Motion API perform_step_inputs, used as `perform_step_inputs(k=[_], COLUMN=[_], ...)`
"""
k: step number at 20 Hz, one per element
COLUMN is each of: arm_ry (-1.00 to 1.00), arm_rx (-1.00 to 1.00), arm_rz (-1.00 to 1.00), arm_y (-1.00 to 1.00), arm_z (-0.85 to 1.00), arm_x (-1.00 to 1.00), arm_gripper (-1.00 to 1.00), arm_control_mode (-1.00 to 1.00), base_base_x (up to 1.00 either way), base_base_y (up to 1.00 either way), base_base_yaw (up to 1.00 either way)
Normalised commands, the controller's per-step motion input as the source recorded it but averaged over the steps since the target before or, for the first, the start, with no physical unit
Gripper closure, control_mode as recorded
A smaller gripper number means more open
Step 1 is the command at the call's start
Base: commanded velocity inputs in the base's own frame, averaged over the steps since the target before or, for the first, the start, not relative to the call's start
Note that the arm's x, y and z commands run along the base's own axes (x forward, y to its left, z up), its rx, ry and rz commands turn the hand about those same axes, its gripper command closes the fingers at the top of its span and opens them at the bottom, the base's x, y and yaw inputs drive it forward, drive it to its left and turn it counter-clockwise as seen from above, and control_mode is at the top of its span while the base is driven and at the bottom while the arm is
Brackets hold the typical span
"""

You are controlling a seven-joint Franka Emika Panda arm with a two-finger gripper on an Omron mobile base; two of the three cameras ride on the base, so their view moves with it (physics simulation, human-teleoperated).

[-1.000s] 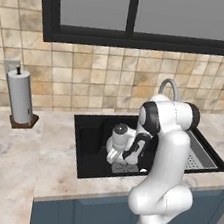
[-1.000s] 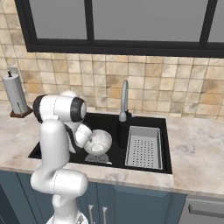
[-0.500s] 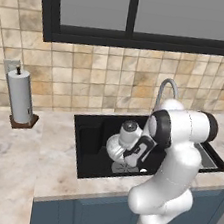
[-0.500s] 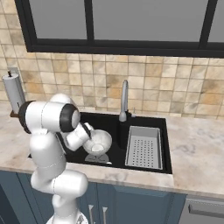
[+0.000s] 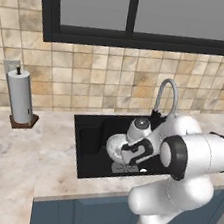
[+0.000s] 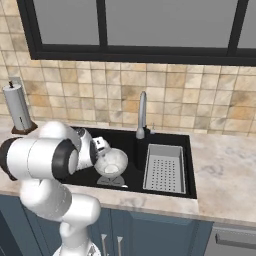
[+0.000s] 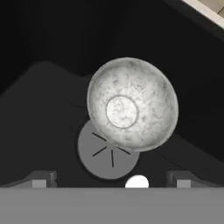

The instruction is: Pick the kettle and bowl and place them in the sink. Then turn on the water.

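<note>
- Bowl (image 7: pixel 132 104) sits inside the black sink (image 6: pixel 125 145), resting tilted over the round grey drain cover (image 7: pixel 105 159), so its speckled inside faces up toward the hand camera.
- From the right base view, the bowl (image 6: pixel 111 162) lies in the left part of the basin, beside the grey perforated tray (image 6: pixel 165 167) that fills the right part.
- The robot's tool (image 7: pixel 111 178) hangs just above the bowl with its two dark fingers spread wide apart, holding nothing. No part of it touches the bowl.
- In the left base view the arm reaches over the counter (image 5: pixel 22 152) edge and down into the sink (image 5: pixel 93 136), with the hand near the bowl (image 5: pixel 116 147).
- The kettle cannot be made out clearly; the small round grey shape beside the wrist is part of the arm.
- A curved silver faucet (image 6: pixel 142 114) stands at the back of the sink. No water runs from it.
- A paper towel holder (image 5: pixel 20 96) stands well apart on the counter by the tiled wall.
- Judging from this, the bowl's placement looks finished, and the open tool seems free to pull away. Turning on the water is not yet done.
</note>
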Motion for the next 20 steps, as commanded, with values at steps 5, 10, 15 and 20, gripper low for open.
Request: perform_step_inputs(k=[5, 10, 15, 20], arm_ry=[0.00, 0.03, 0.04, 0.01], arm_rx=[0.02, 0.01, 0.02, 0.04], arm_rz=[-0.12, -0.15, -0.15, -0.16], arm_y=[0.00, 0.00, -0.01, -0.12], arm_z=[0.80, 0.83, 0.71, 0.64], arm_x=[-0.01, -0.09, -0.26, -0.48], arm_gripper=[-1.00, -1.00, -1.00, -1.00], arm_control_mode=[-1.00, -1.00, -1.00, -1.00], base_base_x=[0.00, 0.00, 0.00, 0.00], base_base_y=[0.00, 0.00, 0.00, 0.00], base_base_yaw=[0.00, 0.00, 0.00, 0.00])
